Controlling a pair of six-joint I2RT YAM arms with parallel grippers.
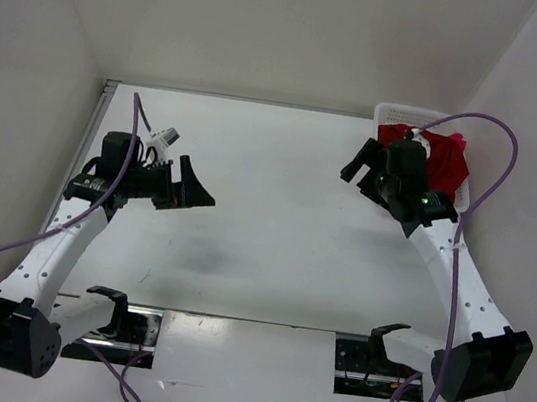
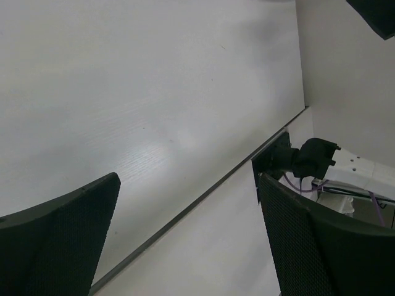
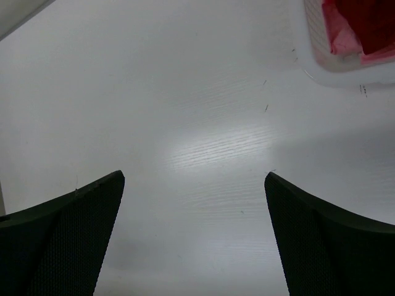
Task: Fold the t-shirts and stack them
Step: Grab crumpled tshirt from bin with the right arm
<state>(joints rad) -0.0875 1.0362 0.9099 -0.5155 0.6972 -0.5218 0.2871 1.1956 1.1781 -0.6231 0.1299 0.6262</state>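
- Top external: red and pink t-shirts (image 1: 449, 159) heaped in white basket (image 1: 403, 111), far right corner of table (image 1: 275, 222).
- Fingers apart, holding nothing: left end effector (image 1: 187, 189), right end effector (image 1: 362, 168).

Right wrist view, contents:

- Fingers (image 3: 62, 240): two dark, finely textured pads, one at 7 o'clock and one at 5 o'clock, standing wide apart. The table surface shows in the gap between them.
- Table (image 3: 185, 92): white with a faint wood grain, filling most of the frame. There is a bright glare patch near the centre and a few tiny dark specks toward 2 o'clock.
- Basket (image 3: 313, 37): white plastic, at 1 o'clock, resting on the table. Only one rounded corner and part of a perforated wall are in frame.
- T-shirts, inside the basket: dark red cloth (image 3: 376, 24) lying against pale pink cloth (image 3: 345, 42), both cut off by the frame edge.
- Grey strip (image 3: 18, 9): at 11 o'clock, beyond the table edge. What it is cannot be told.
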